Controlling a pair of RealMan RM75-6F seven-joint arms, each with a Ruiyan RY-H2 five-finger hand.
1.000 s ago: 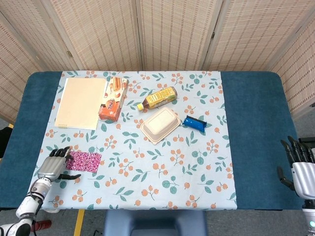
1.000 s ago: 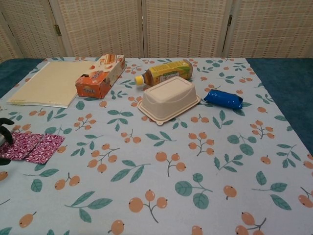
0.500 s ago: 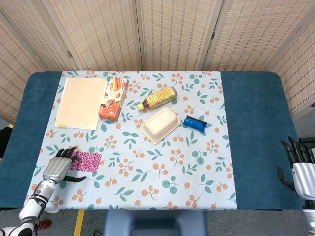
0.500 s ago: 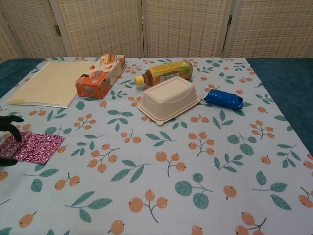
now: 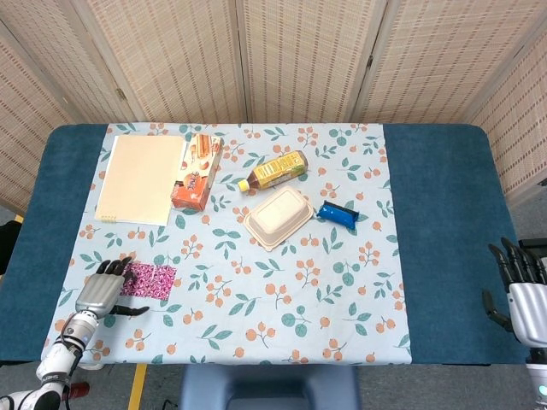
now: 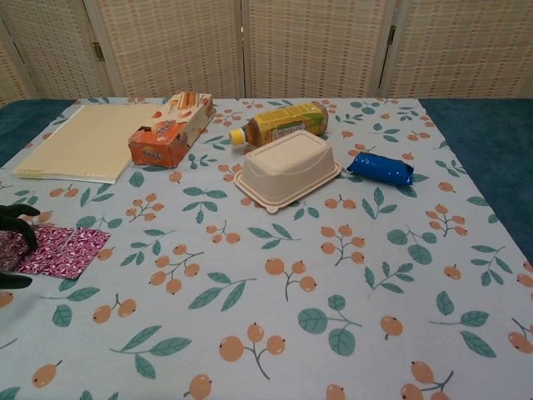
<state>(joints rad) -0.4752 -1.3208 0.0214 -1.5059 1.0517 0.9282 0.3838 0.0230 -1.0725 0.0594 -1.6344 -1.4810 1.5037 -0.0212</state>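
The left hand (image 5: 101,292) lay at the near left part of the table, palm down, its fingers (image 6: 18,218) spread over the left end of a pink patterned packet (image 5: 146,280). The fingertips reached onto the packet's edge and the thumb stood off below it. Whether the fingers pressed on the packet or merely hovered above it could not be told; nothing was grasped, and the hand was released.

The packet lay flat on the floral tablecloth (image 5: 291,325), extending to the right of the left hand. Farther from that hand, toward the screen, lay a cream folder (image 5: 141,178), with an orange snack box (image 5: 197,172) touching or just beside its right edge. Further right, well apart from the hand, were a yellow drink bottle (image 5: 276,170) on its side, a beige lidded food container (image 5: 278,217) just in front of it, and a blue wrapped packet (image 5: 338,213) just beside the container.

The right hand (image 5: 521,287) was well apart from all items, off the right edge of the table, fingers upright and apart, holding nothing.
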